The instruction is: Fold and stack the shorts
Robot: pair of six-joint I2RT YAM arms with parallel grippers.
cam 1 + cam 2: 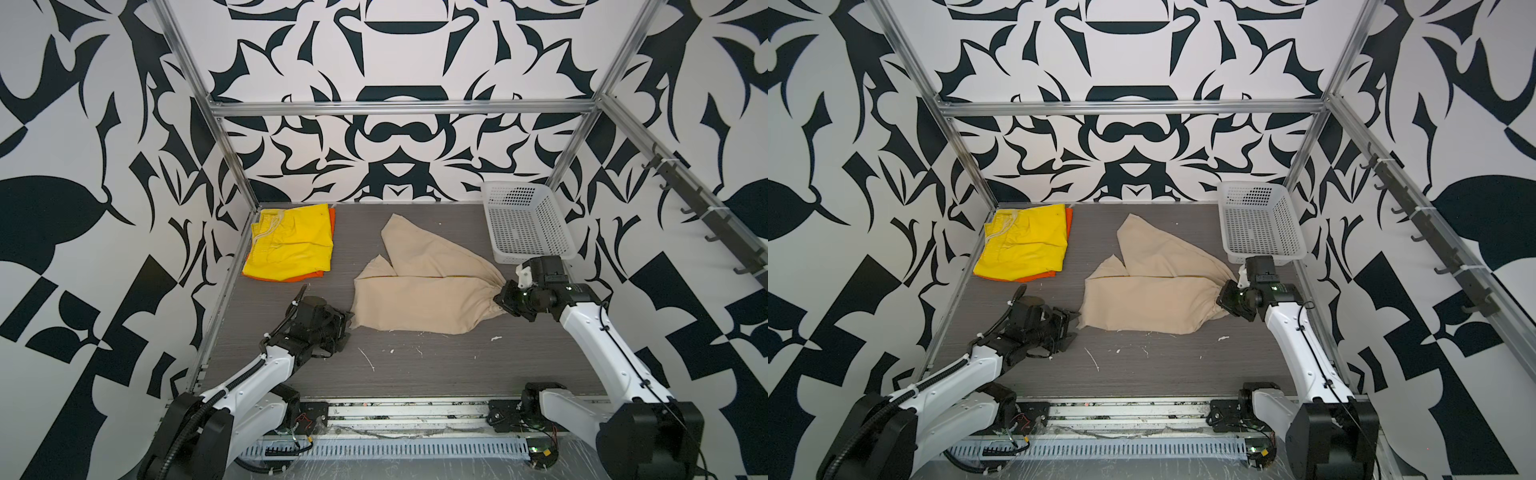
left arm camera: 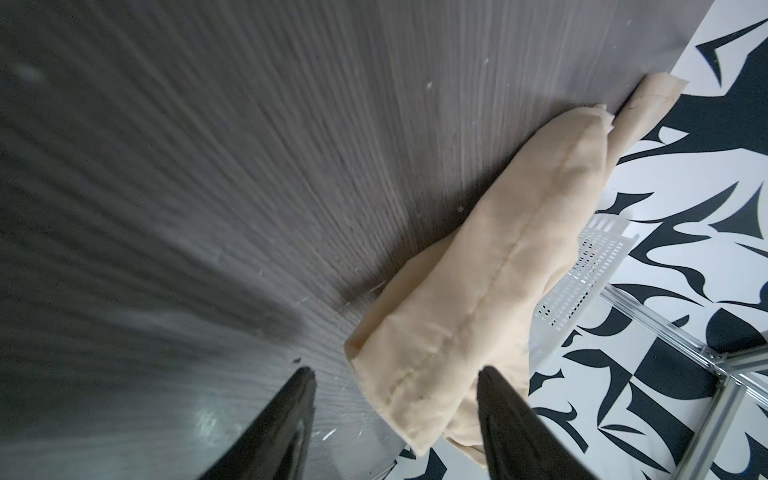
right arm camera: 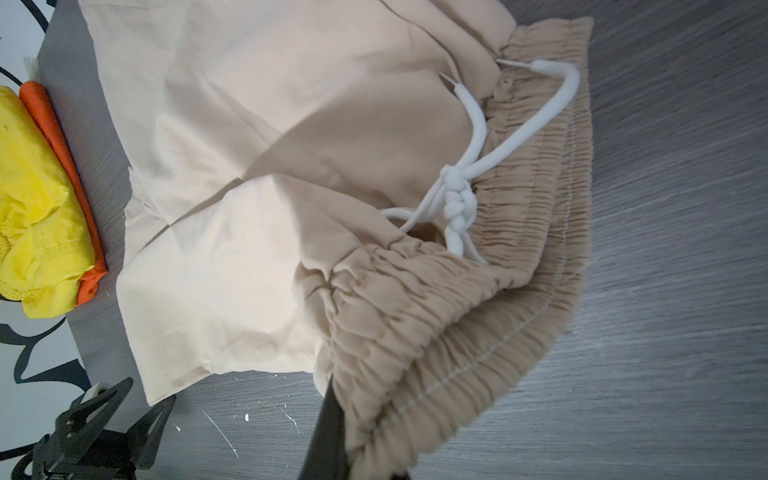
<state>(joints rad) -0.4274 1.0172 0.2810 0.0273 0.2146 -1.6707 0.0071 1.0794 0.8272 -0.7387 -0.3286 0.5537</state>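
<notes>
Folding last pair: beige shorts point(image 1: 419, 291), flat in middle. Right gripper point(image 1: 499, 300) pinched on waistband point(image 3: 519, 249), right end. Left gripper point(image 1: 348, 322) open beside left leg hem point(image 2: 390, 395). Next: grab hem, fold over.

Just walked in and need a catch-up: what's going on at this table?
The right gripper, jaws shut, holds the beige shorts by the waistband. The left gripper, jaws open, sits at a leg hem, not gripping yet. The yellow shorts lie folded on the orange shorts in the far left corner.
</notes>
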